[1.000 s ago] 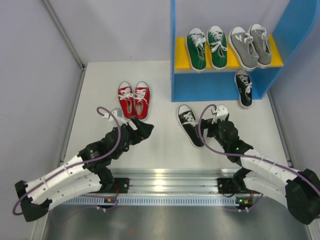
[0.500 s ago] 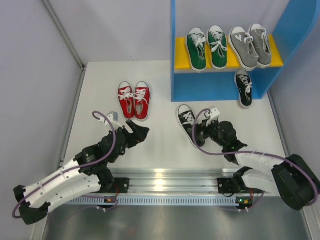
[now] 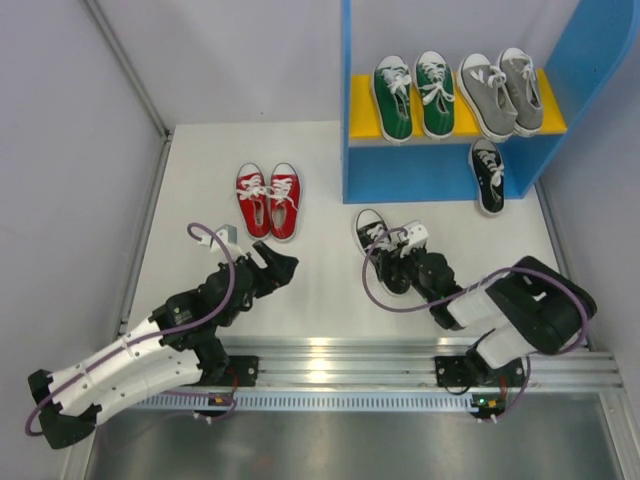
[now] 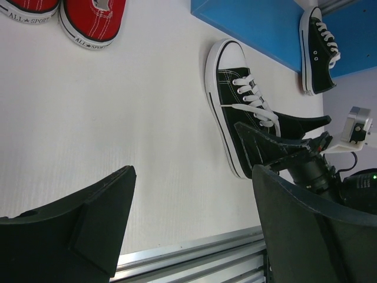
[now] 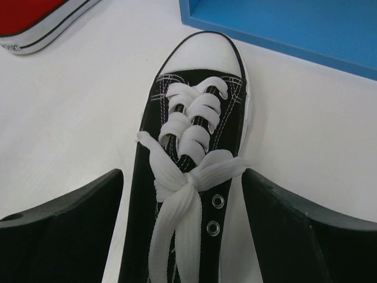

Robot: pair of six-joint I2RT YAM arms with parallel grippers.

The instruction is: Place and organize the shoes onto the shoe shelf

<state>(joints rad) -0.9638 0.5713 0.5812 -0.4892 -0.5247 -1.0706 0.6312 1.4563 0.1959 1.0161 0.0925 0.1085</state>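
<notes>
Top view, 12 o'c = away from arm bases. Shoe shelf (image 3: pixel 346 100) stands at approx. 1 o'c of the table (image 3: pixel 200 190) centre, blue walls, yellow board (image 3: pixel 362 115) across it.

On the yellow board: green pair (image 3: pixel 413 95) on L half, grey pair (image 3: pixel 502 92) on R half, shoes of each pair side by side. Lower level, R half: shelf black shoe (image 3: pixel 488 176), alone, L half beside it bare.

Loose black shoe (image 3: pixel 372 232) sits on the table just at 6 o'c of the shelf's L half, upright on its sole, toe to 11 o'c, laces tied. It lies at approx. 8 o'c of the shelf black shoe. Red pair (image 3: pixel 268 200) is on the table at 9 o'c of the shelf's foot, shoes side by side, well apart from the loose black shoe.

R gripper (image 3: pixel 397 265) is low over the rear half of the loose black shoe. Jaws apart, one finger on each flank. R wrist view: R gripper (image 5: pixel 181 194) straddles the shoe w/ the lace bow btwn, fingers (image 5: pixel 65 230) just beside the canvas. Can't tell if they touch it. No squeeze visible.

L gripper (image 3: pixel 278 262) hangs at 6 o'c of the red pair, near, not touching. L wrist view: L gripper (image 4: pixel 194 218) jaws wide apart, nothing btwn, bare table below.
</notes>
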